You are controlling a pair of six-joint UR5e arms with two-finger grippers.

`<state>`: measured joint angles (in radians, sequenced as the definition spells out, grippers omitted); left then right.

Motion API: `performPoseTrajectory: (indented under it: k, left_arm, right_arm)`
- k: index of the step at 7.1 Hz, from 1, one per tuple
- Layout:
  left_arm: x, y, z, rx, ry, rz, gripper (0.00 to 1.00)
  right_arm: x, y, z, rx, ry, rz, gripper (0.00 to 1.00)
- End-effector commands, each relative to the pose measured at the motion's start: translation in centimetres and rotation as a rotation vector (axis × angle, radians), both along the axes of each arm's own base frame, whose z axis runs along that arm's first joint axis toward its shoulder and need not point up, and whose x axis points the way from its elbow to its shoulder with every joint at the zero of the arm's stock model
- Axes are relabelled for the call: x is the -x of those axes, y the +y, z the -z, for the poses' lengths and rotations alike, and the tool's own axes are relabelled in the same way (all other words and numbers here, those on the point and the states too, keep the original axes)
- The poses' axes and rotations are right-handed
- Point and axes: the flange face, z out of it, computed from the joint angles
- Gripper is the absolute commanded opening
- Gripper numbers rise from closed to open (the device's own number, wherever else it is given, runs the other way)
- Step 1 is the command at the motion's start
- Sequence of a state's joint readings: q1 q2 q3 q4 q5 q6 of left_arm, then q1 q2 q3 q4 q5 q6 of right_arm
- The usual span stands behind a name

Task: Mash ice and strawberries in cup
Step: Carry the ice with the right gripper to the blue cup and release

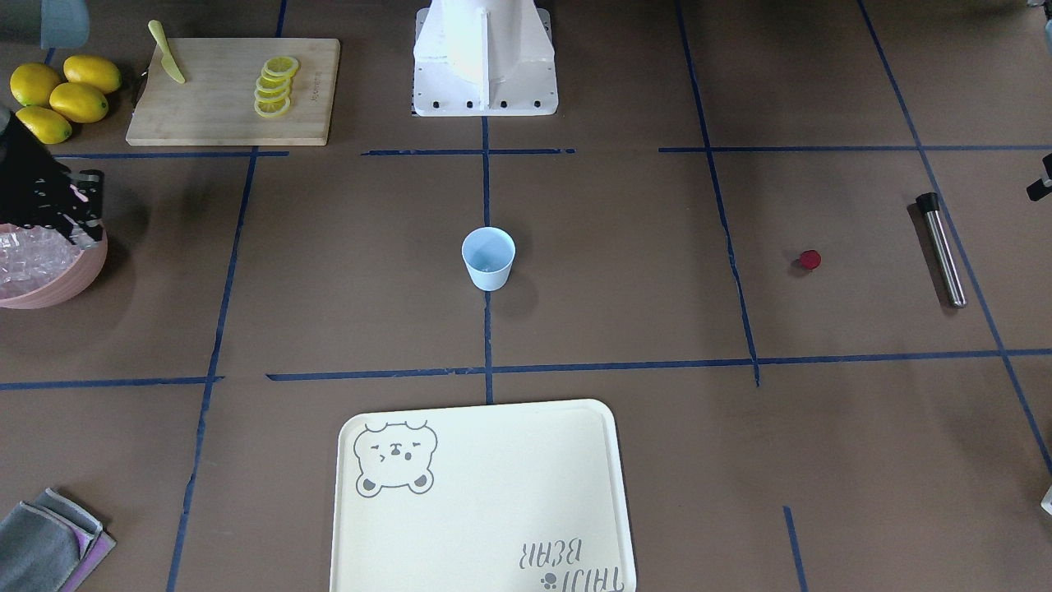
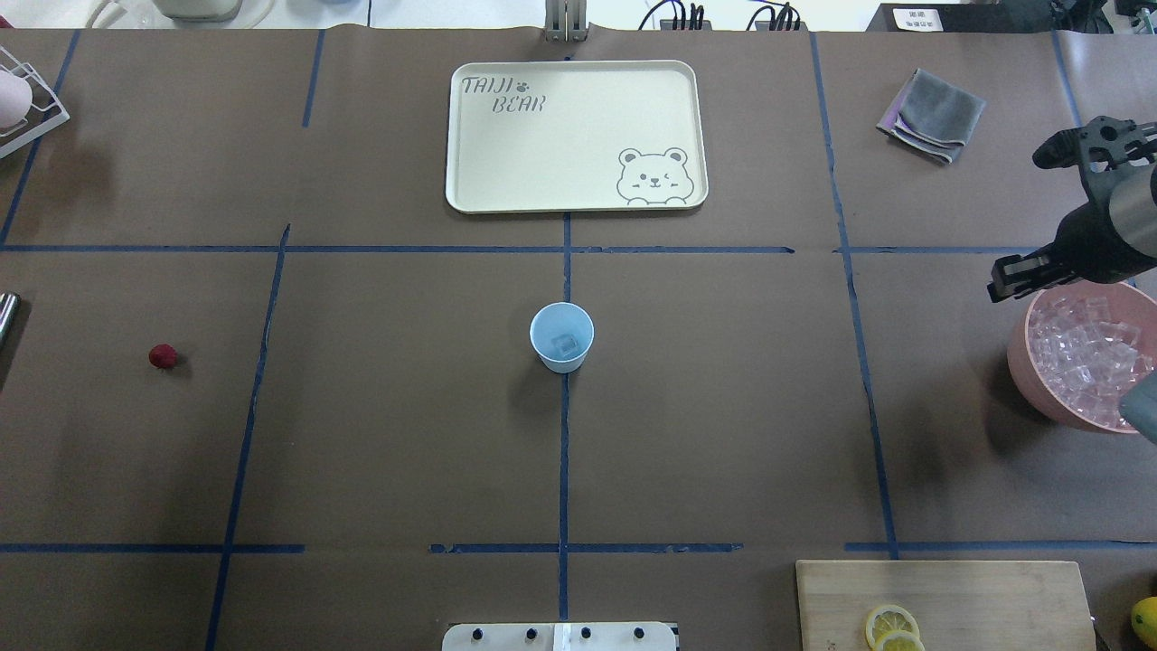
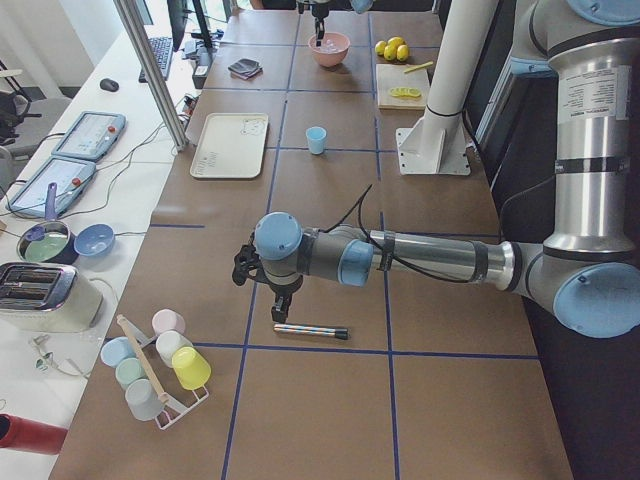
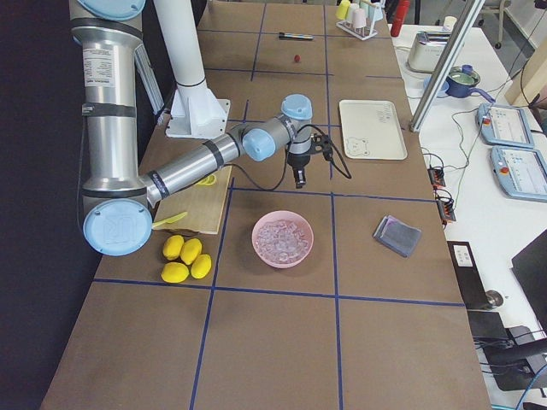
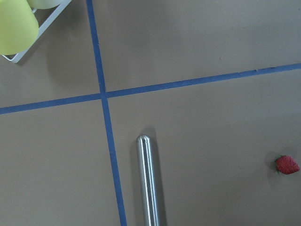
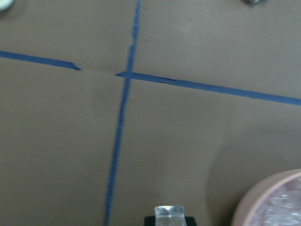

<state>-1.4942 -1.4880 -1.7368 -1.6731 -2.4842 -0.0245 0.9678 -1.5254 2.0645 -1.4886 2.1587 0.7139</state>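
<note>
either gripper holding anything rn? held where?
Right gripper pinches one ice cube at its fingertips, beside the pink bowl. Left gripper: cannot tell.

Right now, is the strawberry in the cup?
No, the strawberry lies on the table well apart from the cup, toward the robot's left side.
</note>
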Motion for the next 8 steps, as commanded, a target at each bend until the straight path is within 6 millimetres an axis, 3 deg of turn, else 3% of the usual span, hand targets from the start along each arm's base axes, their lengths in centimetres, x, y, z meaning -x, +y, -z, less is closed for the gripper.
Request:
performPoseTrajectory:
  k: [1, 3, 4, 5, 6, 8]
  left_arm:
    - [0.0, 0.0, 0.0, -0.001, 0.007, -0.001, 1.00]
    - [0.0, 0.0, 0.0, -0.001, 0.005, -0.003, 1.00]
    - [0.0, 0.0, -0.1, 0.001, 0.006, -0.003, 1.00]
    - [-0.1, 0.0, -0.1, 0.001, 0.006, -0.005, 1.00]
    - [0.0, 0.0, 0.1, -0.002, 0.007, -0.002, 1.00]
    - [0.0, 0.0, 0.5, -0.010, 0.008, -0.001, 1.00]
  right_arm:
    - [10.1, 1.8, 10.4, 0.141, -0.154, -0.057, 0.00]
    - [19.1, 2.7, 18.0, 0.246, -0.225, -0.136, 0.00]
    - [24.4, 3.0, 20.6, 0.269, -0.224, -0.180, 0.01]
    - [28.4, 2.2, 22.8, 0.251, -0.214, -0.238, 0.01]
    - [31.0, 2.7, 23.0, 0.255, -0.193, -0.224, 0.01]
    - [34.4, 2.0, 22.2, 0.243, -0.253, -0.262, 0.01]
